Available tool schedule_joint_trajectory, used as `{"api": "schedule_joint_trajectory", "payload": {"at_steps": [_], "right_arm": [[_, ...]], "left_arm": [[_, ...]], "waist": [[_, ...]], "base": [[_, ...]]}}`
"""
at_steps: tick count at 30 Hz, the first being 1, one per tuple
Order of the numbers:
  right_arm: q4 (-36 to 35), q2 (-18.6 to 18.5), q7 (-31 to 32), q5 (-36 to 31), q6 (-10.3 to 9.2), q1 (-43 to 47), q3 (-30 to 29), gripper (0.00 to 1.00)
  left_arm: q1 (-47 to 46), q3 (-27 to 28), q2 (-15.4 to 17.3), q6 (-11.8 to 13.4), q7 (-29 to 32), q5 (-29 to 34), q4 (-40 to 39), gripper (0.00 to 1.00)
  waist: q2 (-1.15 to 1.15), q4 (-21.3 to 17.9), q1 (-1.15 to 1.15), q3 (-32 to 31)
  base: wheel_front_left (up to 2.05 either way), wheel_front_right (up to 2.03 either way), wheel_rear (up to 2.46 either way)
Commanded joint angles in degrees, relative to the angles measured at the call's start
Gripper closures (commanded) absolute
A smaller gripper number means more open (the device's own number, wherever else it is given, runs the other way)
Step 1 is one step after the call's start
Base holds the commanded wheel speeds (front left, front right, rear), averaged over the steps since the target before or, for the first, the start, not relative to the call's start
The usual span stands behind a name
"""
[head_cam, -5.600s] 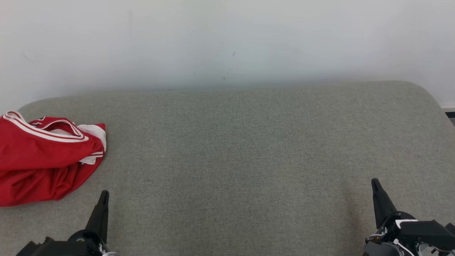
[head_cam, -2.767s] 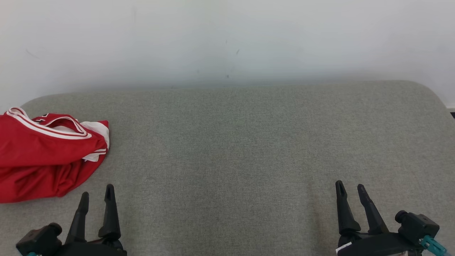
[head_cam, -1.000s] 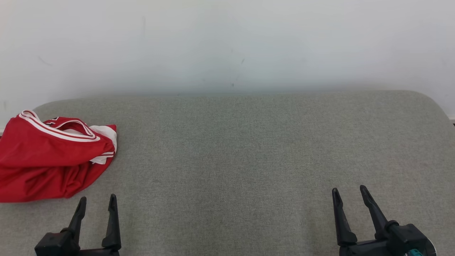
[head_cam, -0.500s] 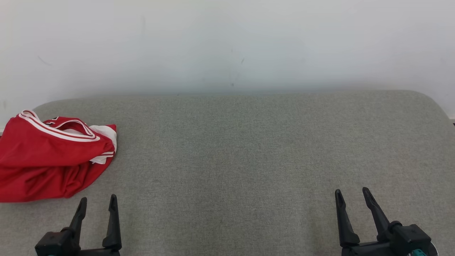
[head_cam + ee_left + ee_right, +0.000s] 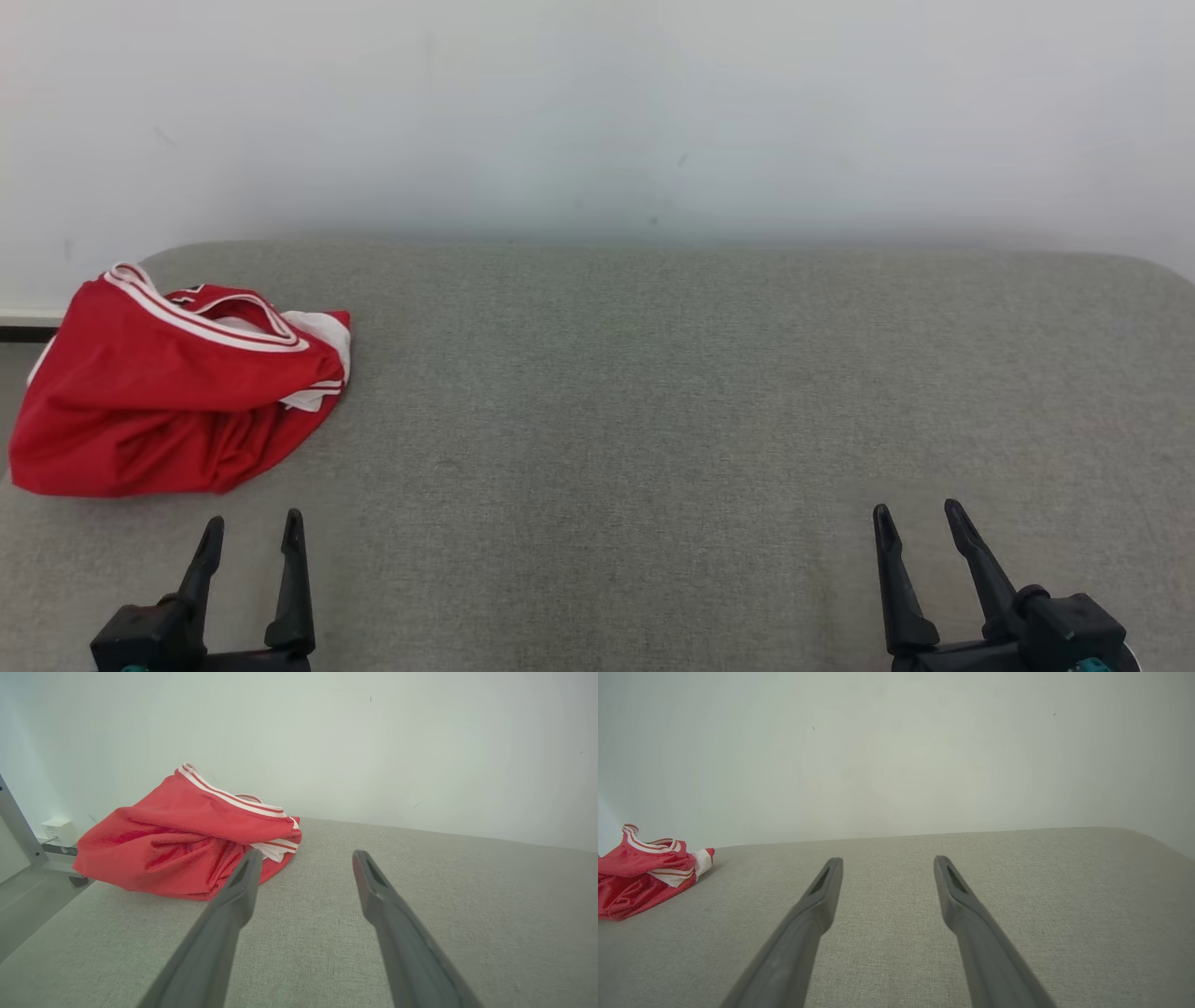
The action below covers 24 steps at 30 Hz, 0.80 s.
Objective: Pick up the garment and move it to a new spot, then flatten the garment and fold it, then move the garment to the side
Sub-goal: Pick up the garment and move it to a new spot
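The red garment (image 5: 177,392) lay crumpled at the left end of the grey padded surface (image 5: 635,420). My left gripper (image 5: 255,519) hung near it, apart from the cloth, fingers spread wide and holding nothing. Well off to the right, my right gripper (image 5: 916,509) was equally wide open and empty.

A grey woven pad (image 5: 653,420) with rounded corners spreads from three to nine o'clock across the head view. A white wall (image 5: 597,112) rises behind it at twelve, marked by small dark specks (image 5: 653,221). At nine o'clock in the left wrist view, a slanted grey metal bar (image 5: 16,826) stands beside a white box (image 5: 58,830), above a small wheel (image 5: 77,880) and pale floor (image 5: 23,914).
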Motion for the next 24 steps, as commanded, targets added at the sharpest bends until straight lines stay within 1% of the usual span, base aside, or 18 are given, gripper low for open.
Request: {"api": "schedule_joint_trajectory", "payload": {"at_steps": [1,3,4,11,24], "right_arm": [[0.2,-0.1,-0.2,0.4,-0.14,0.6,0.1,0.0],[0.5,-0.1,-0.3,0.6,-0.14,0.7,0.3,0.0],[0.8,-0.1,-0.4,0.8,-0.14,0.6,0.4,0.0],[1.8,-0.1,-0.8,1.4,-0.14,0.6,0.6,0.0],[2.8,-0.1,-1.0,1.6,-0.14,0.0,2.2,0.0]], "left_arm": [[-0.6,0.1,0.4,0.2,0.0,0.2,0.2,0.0],[-0.7,0.1,0.6,0.4,0.0,0.1,0.2,0.0],[-0.6,0.1,0.9,0.5,0.1,0.1,0.3,0.0],[-0.6,0.7,1.9,0.9,-0.2,-0.5,1.0,0.0],[-0.3,1.2,2.2,1.7,-1.1,-1.5,1.9,0.0]], "waist": [[0.0,2.4,0.0,0.0],[0.0,4.0,0.0,0.0],[0.0,5.5,0.0,0.0],[0.0,11.3,0.0,0.3],[0.0,18.4,0.0,0.4]], "base": [[0.0,0.0,0.0],[0.0,0.0,0.0],[0.0,0.0,0.0],[0.0,0.0,0.0],[0.0,0.0,0.0]]}}
